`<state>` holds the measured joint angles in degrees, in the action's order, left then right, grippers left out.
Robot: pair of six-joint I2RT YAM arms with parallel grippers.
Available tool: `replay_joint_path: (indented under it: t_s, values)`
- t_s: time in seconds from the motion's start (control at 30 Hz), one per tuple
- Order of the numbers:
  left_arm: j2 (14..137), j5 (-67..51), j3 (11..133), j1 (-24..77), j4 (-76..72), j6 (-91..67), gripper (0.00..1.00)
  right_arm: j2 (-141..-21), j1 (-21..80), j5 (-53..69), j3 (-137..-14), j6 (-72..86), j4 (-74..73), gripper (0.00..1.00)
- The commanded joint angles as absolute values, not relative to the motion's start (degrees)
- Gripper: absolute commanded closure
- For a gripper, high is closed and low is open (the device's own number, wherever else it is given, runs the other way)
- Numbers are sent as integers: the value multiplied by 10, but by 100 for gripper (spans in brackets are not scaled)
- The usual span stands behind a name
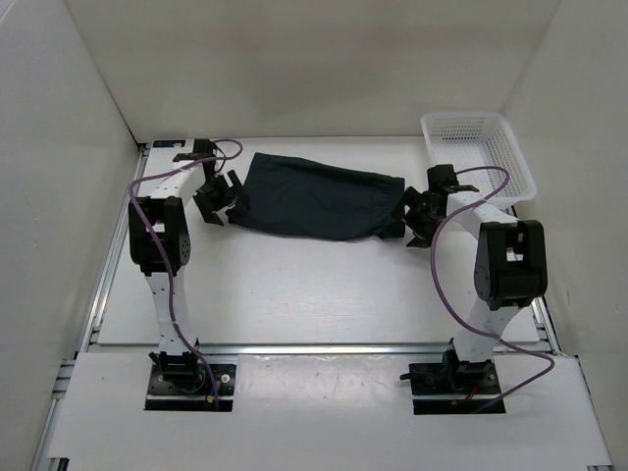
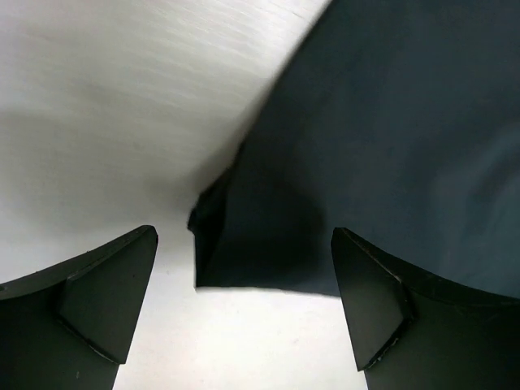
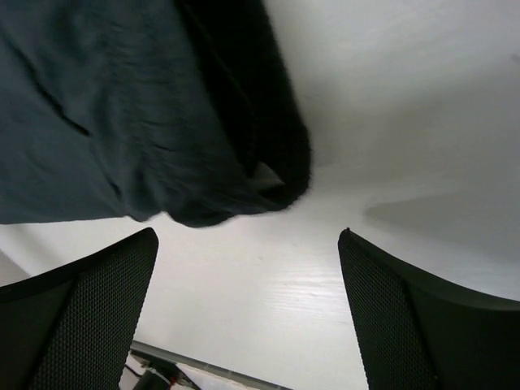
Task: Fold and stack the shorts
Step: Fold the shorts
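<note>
The dark navy shorts (image 1: 319,196) lie spread across the far middle of the table. My left gripper (image 1: 218,199) is open at their left end; in the left wrist view a corner of the shorts (image 2: 244,252) lies on the table just ahead of the gap between the open fingers (image 2: 106,292). My right gripper (image 1: 424,214) is open at their right end; in the right wrist view the bunched edge of the shorts (image 3: 236,179) lies just beyond the open mesh-faced fingers (image 3: 97,301). Neither gripper holds any cloth.
A white mesh basket (image 1: 510,155) stands at the far right, just behind the right gripper. White walls close in the table on three sides. A metal rail (image 1: 324,347) runs across the near side by the arm bases.
</note>
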<state>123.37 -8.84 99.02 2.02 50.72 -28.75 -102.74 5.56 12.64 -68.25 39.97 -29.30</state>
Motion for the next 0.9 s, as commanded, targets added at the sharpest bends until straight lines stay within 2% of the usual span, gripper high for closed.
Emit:
replay_joint_path:
  t_s: [0.0, 0.07, 0.2, 0.33, 0.37, 0.4, 0.47, 0.5, 0.63, 0.73, 0.87]
  values:
    - [1244, -96, 1006, 5, 491, -291, 0, -1062, 54, 158, -710, 445, -240, 6]
    - [1250, -96, 1012, 0, 491, -296, 0, -1070, 54, 158, -710, 462, -234, 11]
    - [1263, -96, 1018, 0, 486, -301, 10, -1078, 54, 158, -700, 511, -213, 19]
    - [1275, -108, 1018, 0, 486, -308, 49, -1072, 61, 114, -693, 547, -206, 24]
    - [1275, -108, 1023, 0, 486, -313, 75, -1072, 67, 99, -693, 547, -206, 24]
    - [1275, -108, 1023, 0, 486, -313, 88, -1072, 67, 99, -702, 555, -206, 25]
    - [1281, -114, 1017, 0, 486, -324, 90, -1072, 81, 81, -713, 555, -238, 23]
    - [1271, -108, 1012, -6, 486, -324, 90, -1064, 87, 62, -725, 549, -252, 17]
    - [1224, -91, 970, -32, 474, -330, 90, -1017, 112, -51, -744, 516, -322, 4]
    - [1176, -85, 922, -47, 469, -330, 90, -989, 112, -60, -723, 511, -338, 3]
    - [1108, -72, 842, -61, 462, -330, 90, -969, 112, 12, -673, 526, -314, 3]
